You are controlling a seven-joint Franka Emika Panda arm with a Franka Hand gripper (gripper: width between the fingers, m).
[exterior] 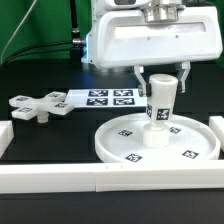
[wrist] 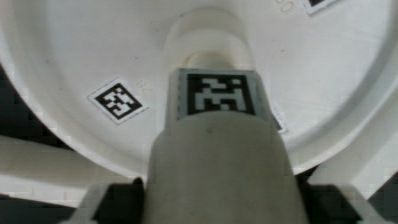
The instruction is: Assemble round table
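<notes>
White post [exterior: 161, 100] standing on round rimmed disc [exterior: 106, 146], cross-shaped piece [exterior: 40, 106] lying apart

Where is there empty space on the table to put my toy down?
The dark table between the cross and the disc, up to the front rail, is bare. The disc's outer ring is free too. Its middle is crowded: the post stands there with the gripper around it. The marker board fills the back.

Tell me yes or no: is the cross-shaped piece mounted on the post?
No: the small white plastic cross-shaped piece lies on the table at the exterior view's left, away from the short thick white cylinder post.
</notes>
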